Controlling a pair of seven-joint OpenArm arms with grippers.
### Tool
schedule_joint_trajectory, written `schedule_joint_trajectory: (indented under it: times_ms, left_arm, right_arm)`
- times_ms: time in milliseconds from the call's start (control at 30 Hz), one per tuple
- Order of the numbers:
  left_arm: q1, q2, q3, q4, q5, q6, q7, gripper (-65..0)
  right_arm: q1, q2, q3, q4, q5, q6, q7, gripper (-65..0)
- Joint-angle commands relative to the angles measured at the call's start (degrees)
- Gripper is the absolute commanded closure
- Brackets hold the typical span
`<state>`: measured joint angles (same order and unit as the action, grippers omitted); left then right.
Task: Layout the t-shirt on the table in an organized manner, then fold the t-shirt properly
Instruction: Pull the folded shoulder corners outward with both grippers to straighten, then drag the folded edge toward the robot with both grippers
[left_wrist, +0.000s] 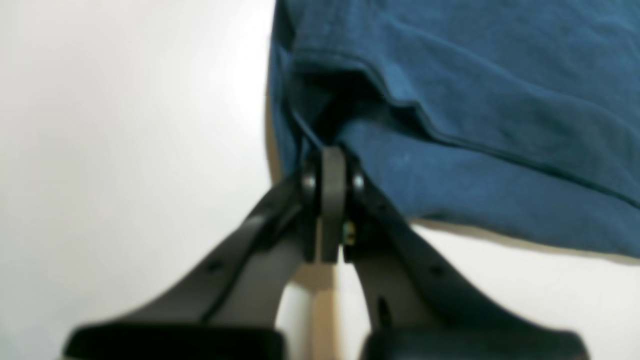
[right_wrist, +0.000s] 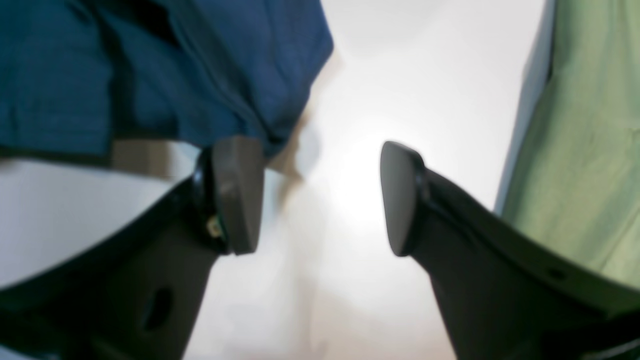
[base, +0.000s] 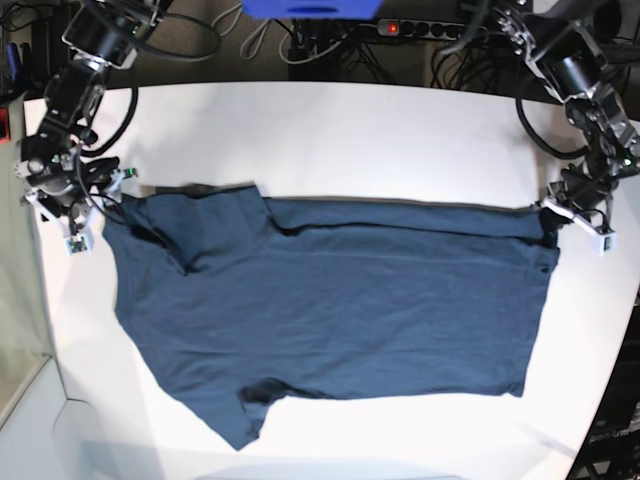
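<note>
While the shirt lies flat on the table, the left gripper pinches its hem corner; the right gripper gapes beside it. Soft, floppy cloth handles best by corners.

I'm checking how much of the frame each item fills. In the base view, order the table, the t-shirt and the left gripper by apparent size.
1. table
2. t-shirt
3. left gripper, shut on the shirt's corner

Bright, even overhead light; glare whitens the tabletop, both wrist views are soft and blurred, shadows faint.
</note>
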<state>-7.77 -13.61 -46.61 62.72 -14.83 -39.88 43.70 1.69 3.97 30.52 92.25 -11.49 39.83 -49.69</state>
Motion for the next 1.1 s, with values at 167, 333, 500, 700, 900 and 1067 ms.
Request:
schedule_joint_trajectory:
  times_ms: [167,333,500,700,900,1067]
  left_arm:
    - [0.6,-0.9,-0.2,7.0,-1.0,-0.1,0.5,-0.4]
    - [0.6,-0.8,-3.5,10.5,-1.0,-0.1,3.2,-0.4]
    - [0.4,-0.9,-4.4,9.9,-0.6,-0.1,3.2,-0.4]
    - [0.3,-0.9,-4.2,9.9,-0.5,-0.1,3.0,-0.4]
    - [0.3,-0.8,-4.2,9.9,-0.5,-0.1,3.0,-0.4]
    - [0.3,-0.8,-4.2,9.9,-0.5,-0.1,2.9,-0.4]
  right_arm:
    - [0.7,0.6,0.1,1.0,0.6,0.2,1.1,-37.3]
    - [0.7,0.6,0.0,1.0,0.6,0.2,1.2,-37.5]
    - [1.0,-0.5,-0.1,1.0,0.6,0.2,1.2,-37.7]
    - [0.8,-0.7,-5.1,1.1,0.6,0.2,0.8,-37.7]
    - [0.0,-1.5,-6.3,1.3,0.6,0.2,0.8,-40.8]
    - [0.0,-1.5,-6.2,1.2,0.6,0.2,0.9,-44.4]
